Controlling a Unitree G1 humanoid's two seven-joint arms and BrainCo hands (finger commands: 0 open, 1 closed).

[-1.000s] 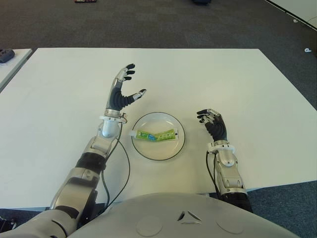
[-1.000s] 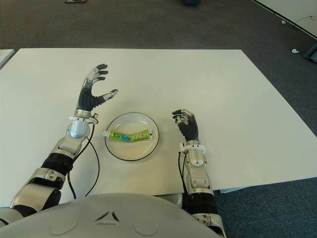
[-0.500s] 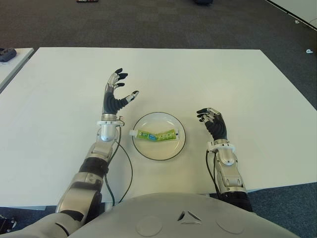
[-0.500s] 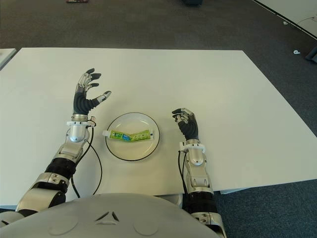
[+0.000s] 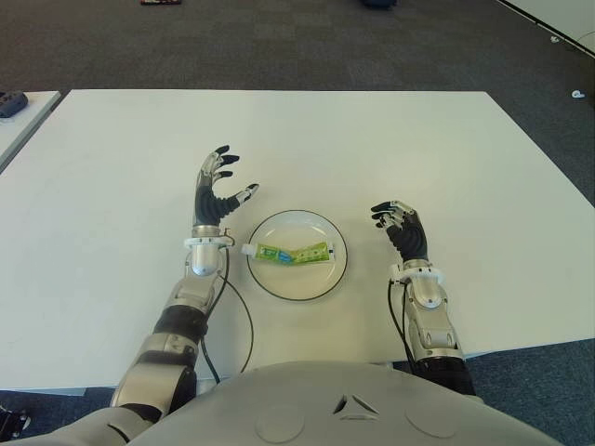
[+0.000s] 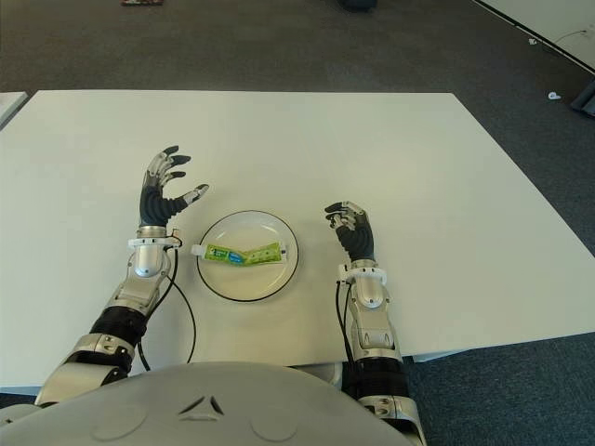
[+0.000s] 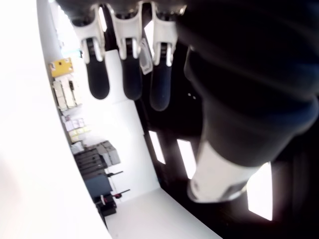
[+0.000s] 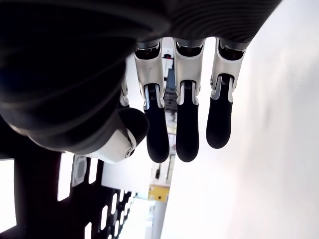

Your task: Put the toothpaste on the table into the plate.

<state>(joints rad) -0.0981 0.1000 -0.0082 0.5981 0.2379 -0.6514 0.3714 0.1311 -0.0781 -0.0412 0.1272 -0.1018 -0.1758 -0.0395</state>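
The toothpaste point(image 5: 294, 253) lies across the middle of the plate point(image 5: 297, 283), cap end toward the robot's left and just over the rim there, the tube slightly bent. The plate sits near the table's point(image 5: 390, 139) front edge, between the two hands. The left hand point(image 5: 213, 197) shows just left of the plate with fingers spread wide and holding nothing. The right hand point(image 5: 402, 230) shows to the plate's right, apart from it — fingers loosely bent, empty. Beyond the plate the white tabletop runs bare to its far edge.
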